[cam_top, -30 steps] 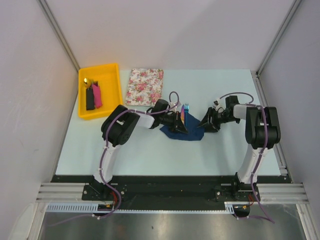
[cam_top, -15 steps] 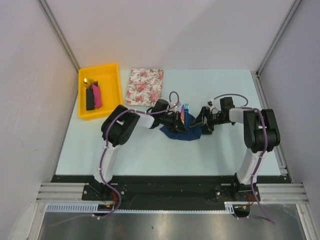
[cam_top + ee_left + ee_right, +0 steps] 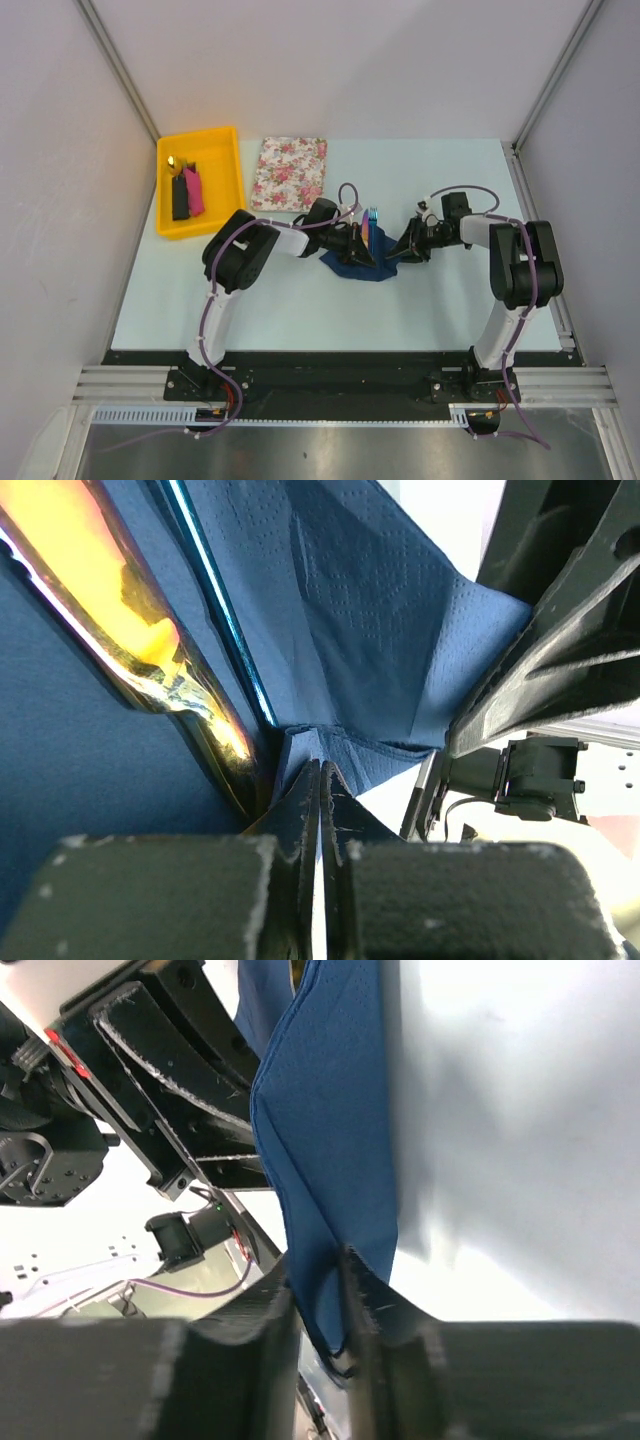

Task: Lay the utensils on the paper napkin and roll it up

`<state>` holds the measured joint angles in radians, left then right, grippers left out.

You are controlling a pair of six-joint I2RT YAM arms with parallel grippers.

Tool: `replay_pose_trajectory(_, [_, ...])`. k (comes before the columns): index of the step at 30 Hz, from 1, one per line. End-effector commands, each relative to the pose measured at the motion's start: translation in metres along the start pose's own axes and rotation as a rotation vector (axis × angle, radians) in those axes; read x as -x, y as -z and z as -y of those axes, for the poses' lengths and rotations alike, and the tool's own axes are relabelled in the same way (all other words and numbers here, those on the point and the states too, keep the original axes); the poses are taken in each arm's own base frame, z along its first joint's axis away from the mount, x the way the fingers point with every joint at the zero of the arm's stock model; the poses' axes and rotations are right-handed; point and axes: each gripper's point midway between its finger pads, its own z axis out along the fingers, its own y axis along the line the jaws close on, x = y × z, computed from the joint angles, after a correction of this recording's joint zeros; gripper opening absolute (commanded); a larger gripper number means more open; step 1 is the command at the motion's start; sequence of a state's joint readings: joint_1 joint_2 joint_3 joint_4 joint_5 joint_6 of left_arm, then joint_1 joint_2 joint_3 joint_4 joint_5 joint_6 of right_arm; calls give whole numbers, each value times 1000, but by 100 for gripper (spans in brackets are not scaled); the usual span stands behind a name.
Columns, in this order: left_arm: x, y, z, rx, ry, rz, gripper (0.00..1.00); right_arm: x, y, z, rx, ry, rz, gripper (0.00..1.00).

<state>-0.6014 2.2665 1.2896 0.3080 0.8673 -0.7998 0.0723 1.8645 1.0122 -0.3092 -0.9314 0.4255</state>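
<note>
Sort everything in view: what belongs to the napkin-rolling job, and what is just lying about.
Belongs to the job:
paper napkin
blue-handled utensil
tan-orange utensil
left claw and right claw, each pinching the napkin

Just lying about:
floral mat
yellow tray
black block and pink block, both in the tray

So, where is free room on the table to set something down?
Free: the table in front of the napkin, and back right beside the floral mat. Crowded: the middle, where left claw and right claw pinch the napkin; yellow tray back left.
</note>
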Motion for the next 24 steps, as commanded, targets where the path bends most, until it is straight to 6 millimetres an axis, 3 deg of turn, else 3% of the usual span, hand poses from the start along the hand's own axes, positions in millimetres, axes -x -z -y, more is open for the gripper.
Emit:
replay_pose_trajectory(1, [13,3,-1,21,-50,45,0,2,-6,-12,3,37,-19,22])
replay_pose_trajectory(13, [20,12,23,-20,-105,71,1,10,-29,-15,1,30,-35,9])
replay_pose_trajectory(17, [22,23,36,-35,-122,82,9,9,-32,-15,0,30,-39,8])
replay_pose_trajectory(24, [15,42,36,-17,-109,78,20,8,-33,-15,-10,46,-44,7])
